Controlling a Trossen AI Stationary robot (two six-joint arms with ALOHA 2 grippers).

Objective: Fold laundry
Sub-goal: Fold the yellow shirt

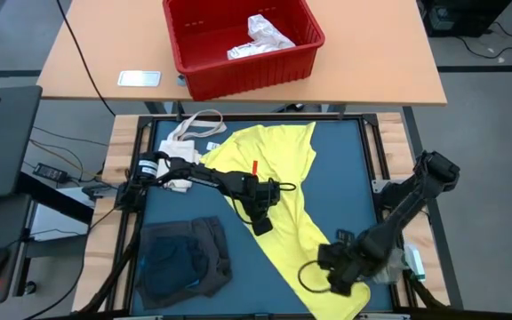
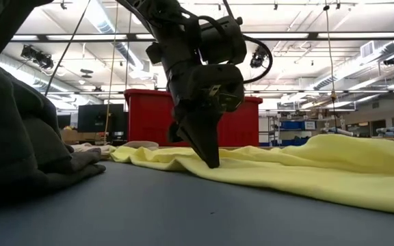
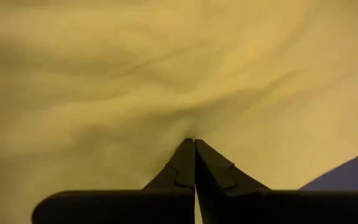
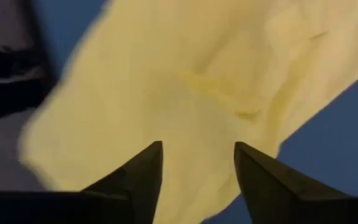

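The long yellow garment [image 1: 278, 204] is lying spread across the blue table [image 1: 345, 169], beside the dark grey garment [image 1: 183, 258]. I'm seeing the left gripper [image 1: 263, 226] pinching its middle, fingers together on the cloth. The right gripper [image 1: 334, 277] is hovering over its near end, fingers apart.
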